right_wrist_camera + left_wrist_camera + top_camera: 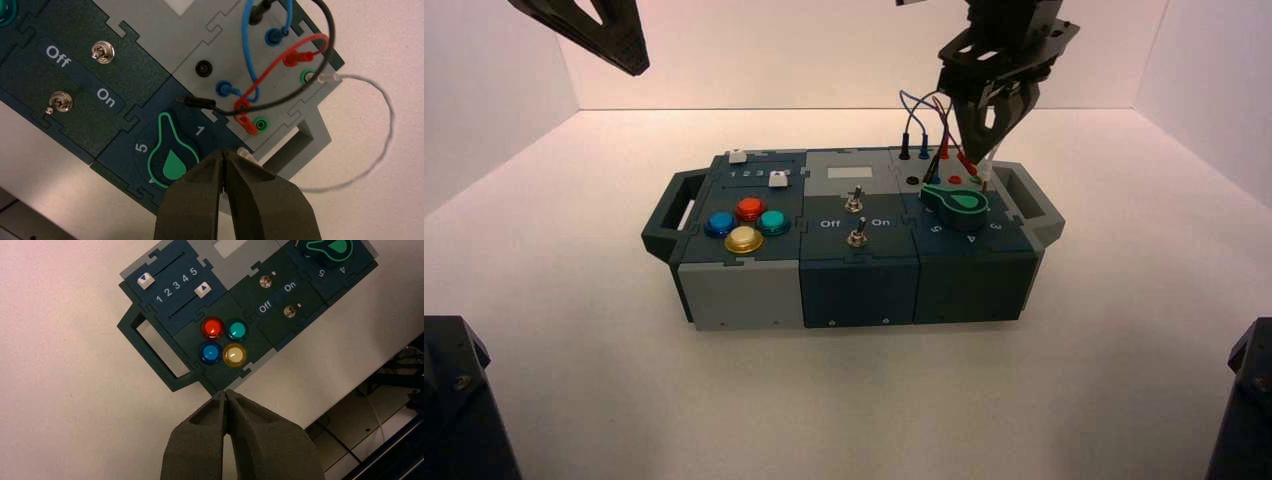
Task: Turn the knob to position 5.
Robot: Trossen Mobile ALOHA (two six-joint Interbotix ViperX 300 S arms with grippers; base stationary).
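Right gripper (224, 152) above green knob (173, 155), fingers together, pointed end between 5 (141, 148) and 1 (200, 130)

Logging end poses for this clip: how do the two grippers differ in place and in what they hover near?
The right gripper is over the knob end of the box, while the left gripper is off by the handle and button end. The right wrist view looks down on the green knob and plugged wires; the left one's shows the round push buttons nearest its tips. Both have their fingers closed together and hold nothing.
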